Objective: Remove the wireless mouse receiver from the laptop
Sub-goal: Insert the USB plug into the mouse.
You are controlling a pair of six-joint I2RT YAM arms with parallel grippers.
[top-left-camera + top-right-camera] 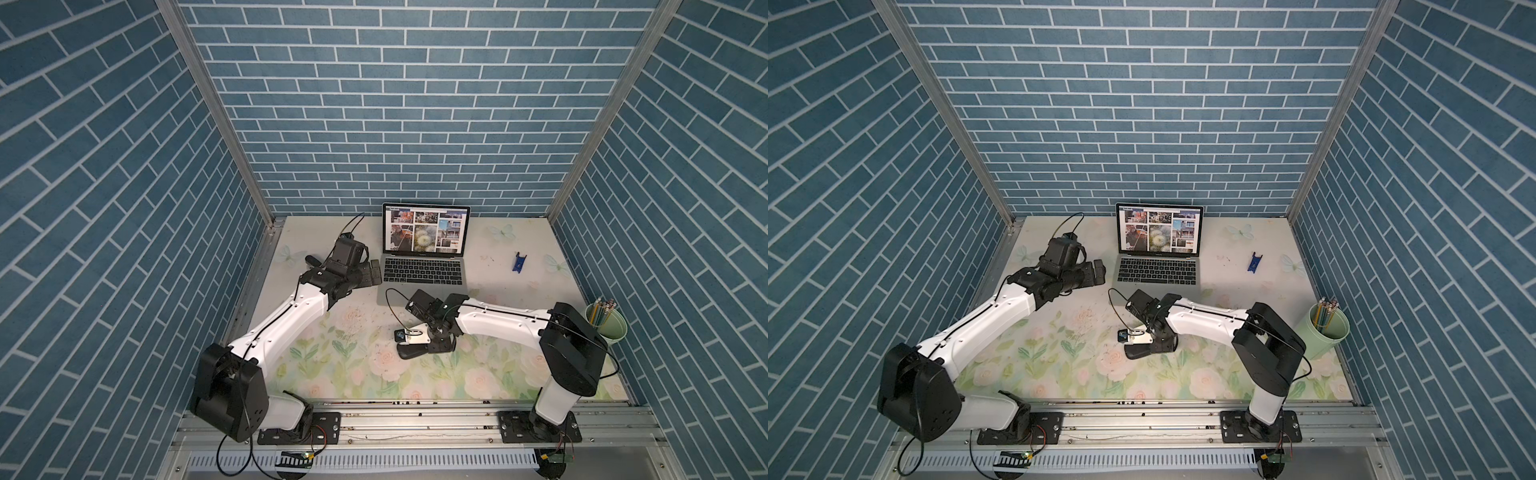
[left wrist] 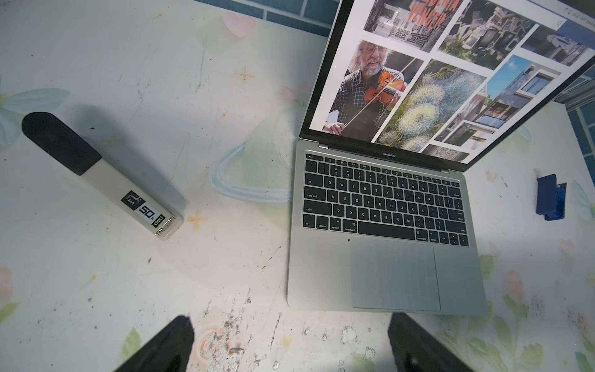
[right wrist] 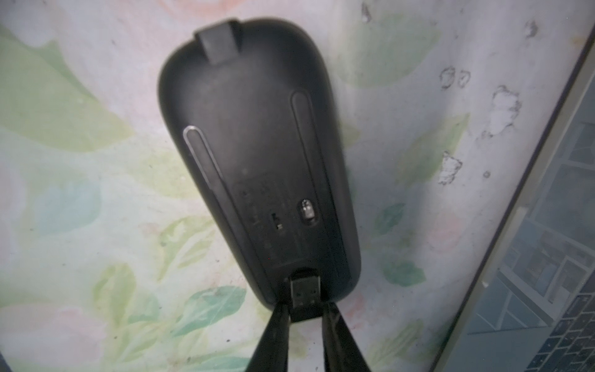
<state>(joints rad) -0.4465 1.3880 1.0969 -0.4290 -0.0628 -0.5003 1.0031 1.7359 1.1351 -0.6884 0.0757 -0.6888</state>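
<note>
Fingers of the right gripper sit close together w/ the receiver between them; it looks clamped on both sides. The receiver is out of the laptop, at the slot in the end of the mouse, which lies belly-up on the table near the laptop's front edge. The left gripper has its fingers wide apart, holding nothing, beside the laptop's left edge. We judge the pull done; we see no stub on the laptop, tho its ports aren't clear. Left, prob.: seat it fully & let go.
</note>
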